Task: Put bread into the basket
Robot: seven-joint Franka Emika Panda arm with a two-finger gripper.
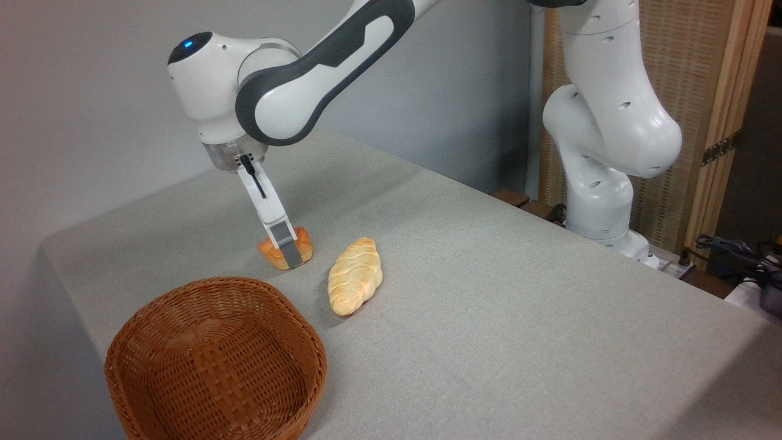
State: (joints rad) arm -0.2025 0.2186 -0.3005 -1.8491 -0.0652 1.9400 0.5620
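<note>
Grasp step, we judge: hand [286,249] down around small orange-golden knotted bun [300,239] on worktop [489,293], behind round brown wicker basket [214,360]; pinch unconfirmed, we cannot tell. Next: lift, carry toward basket.

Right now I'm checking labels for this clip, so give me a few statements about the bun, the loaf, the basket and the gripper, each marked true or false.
1. The gripper is down at the orange bun on the table. True.
2. The bun already lies in the wicker basket. False: it sits on the table beyond the basket, which holds nothing.
3. The braided loaf lies to the right of the bun. True.
4. The loaf touches the basket. False: bare table shows between them.
5. The basket stands nearer the camera than both breads. True.
</note>
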